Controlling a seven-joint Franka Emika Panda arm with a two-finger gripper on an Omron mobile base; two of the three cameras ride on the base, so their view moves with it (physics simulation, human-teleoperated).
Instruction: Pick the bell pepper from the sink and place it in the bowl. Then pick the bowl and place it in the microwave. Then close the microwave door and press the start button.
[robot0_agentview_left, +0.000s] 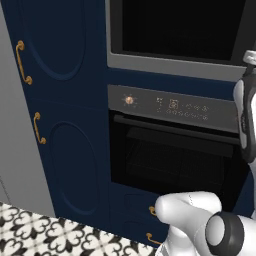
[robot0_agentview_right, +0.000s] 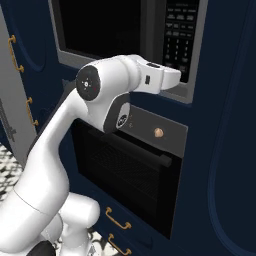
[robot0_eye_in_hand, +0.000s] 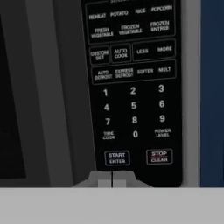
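Note:
The microwave (robot0_agentview_right: 150, 30) is set into the blue cabinet wall, and its black glass door (robot0_agentview_left: 175, 27) is closed flat in its grey frame. In the hand view the keypad (robot0_eye_in_hand: 133, 83) is close up. The START ENTER button (robot0_eye_in_hand: 117, 158) sits at its lower left. My gripper (robot0_eye_in_hand: 112, 180) is shut with nothing in it, and its fingertips are pressed together just below that button. From the right base view the hand (robot0_agentview_right: 172, 76) reaches the lower edge of the keypad (robot0_agentview_right: 182, 35). The bell pepper, the bowl and the sink are out of view.
The black oven (robot0_agentview_left: 170, 160) with a gold knob (robot0_agentview_right: 158, 132) and a bar handle sits directly under the microwave. Blue cabinet doors with gold handles (robot0_agentview_left: 21, 62) stand to the left. A STOP CLEAR button (robot0_eye_in_hand: 159, 156) lies right of the start button. Patterned floor tiles (robot0_agentview_left: 45, 232) lie below.

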